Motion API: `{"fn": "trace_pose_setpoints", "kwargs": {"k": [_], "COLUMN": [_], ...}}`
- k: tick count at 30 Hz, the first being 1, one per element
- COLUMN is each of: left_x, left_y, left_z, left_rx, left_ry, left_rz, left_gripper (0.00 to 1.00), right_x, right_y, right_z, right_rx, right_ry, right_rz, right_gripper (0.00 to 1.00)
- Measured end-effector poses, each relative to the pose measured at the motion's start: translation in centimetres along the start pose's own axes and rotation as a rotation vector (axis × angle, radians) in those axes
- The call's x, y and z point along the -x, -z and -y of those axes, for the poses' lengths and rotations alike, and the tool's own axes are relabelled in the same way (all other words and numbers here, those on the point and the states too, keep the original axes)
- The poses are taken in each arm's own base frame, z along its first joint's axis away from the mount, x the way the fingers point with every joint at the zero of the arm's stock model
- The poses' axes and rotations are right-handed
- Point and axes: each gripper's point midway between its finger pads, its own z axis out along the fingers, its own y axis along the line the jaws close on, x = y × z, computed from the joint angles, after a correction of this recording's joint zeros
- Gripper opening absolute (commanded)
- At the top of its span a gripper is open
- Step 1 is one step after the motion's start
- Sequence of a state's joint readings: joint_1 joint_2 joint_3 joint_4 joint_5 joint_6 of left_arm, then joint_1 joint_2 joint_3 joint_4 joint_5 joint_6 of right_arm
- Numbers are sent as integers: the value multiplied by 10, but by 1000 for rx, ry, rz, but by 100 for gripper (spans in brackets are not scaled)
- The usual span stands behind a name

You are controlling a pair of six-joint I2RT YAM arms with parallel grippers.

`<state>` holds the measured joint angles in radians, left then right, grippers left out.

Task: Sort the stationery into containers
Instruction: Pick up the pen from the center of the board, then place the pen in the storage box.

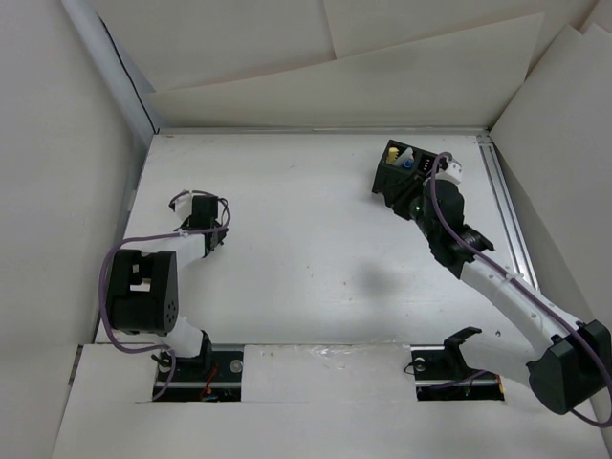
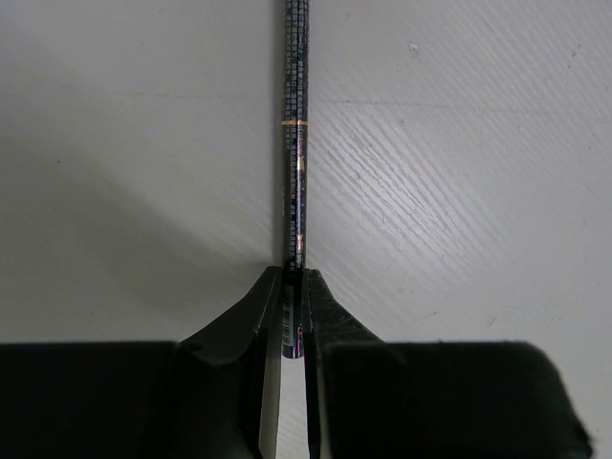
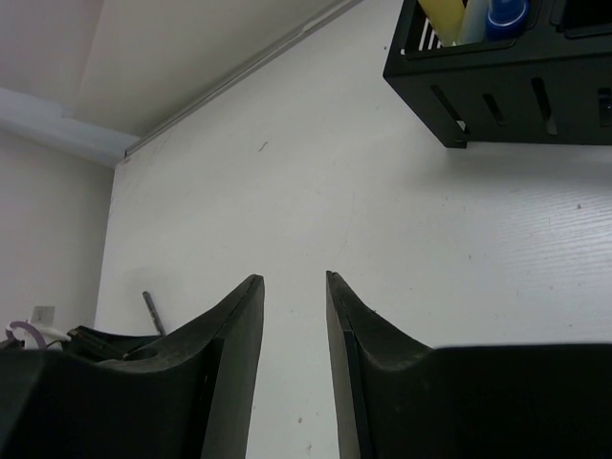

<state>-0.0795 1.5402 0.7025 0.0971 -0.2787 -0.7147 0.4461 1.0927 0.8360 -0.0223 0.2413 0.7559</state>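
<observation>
At the near left, the left gripper (image 2: 294, 279) is pinching the end of a slim dark pen with gold rings (image 2: 295, 143). The pen is probably light, stiff and smooth, so holding it nearer the middle seems safer. The right gripper (image 3: 292, 282), slightly parted and empty, is hovering beside the black slotted plastic box (image 3: 497, 86) at the far right.

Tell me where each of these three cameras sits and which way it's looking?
Top external: above and behind the arms, looking down on the white table; the left arm and right arm both show.
Left wrist: on the left arm, looking along the left gripper, shut on a slim dark pen.
Right wrist: on the right arm, looking low across the table past the open right gripper.
Shared: top and right wrist both show the black box.
</observation>
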Motion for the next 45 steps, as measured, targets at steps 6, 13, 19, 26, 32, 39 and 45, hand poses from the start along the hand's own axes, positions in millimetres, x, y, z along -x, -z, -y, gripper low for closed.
{"fn": "trace_pose_setpoints", "kwargs": {"k": [6,13,19,26,32,39,45], "left_x": [-8,-3,-28,-78,-103,-129,-132], "left_y": [13,35,63,119,139,163,177], "left_z": [13,43,80,145,166,176,180], "left_rx": [-65,-243,-461,-804,-986,-1154,-1232], "left_ry": [-33,-33,-122,-302,-367,-417,-431], "left_rz": [-12,-18,-46,-116,-198,-310,-331], "left_gripper": [0,0,0,0,0,0,0], "right_x": [-12,-27,-50,-90,-106,-131,-145], "right_y": [-5,-12,-23,-30,-35,-57,-76], "right_z": [0,4,1,-15,-51,-59,-58], "right_rx": [8,3,35,109,221,249,246], "right_ry": [5,14,29,50,55,46,34], "right_rz": [-44,-97,-191,-338,-398,-472,-508], "right_gripper": [44,65,75,85,88,88,81]}}
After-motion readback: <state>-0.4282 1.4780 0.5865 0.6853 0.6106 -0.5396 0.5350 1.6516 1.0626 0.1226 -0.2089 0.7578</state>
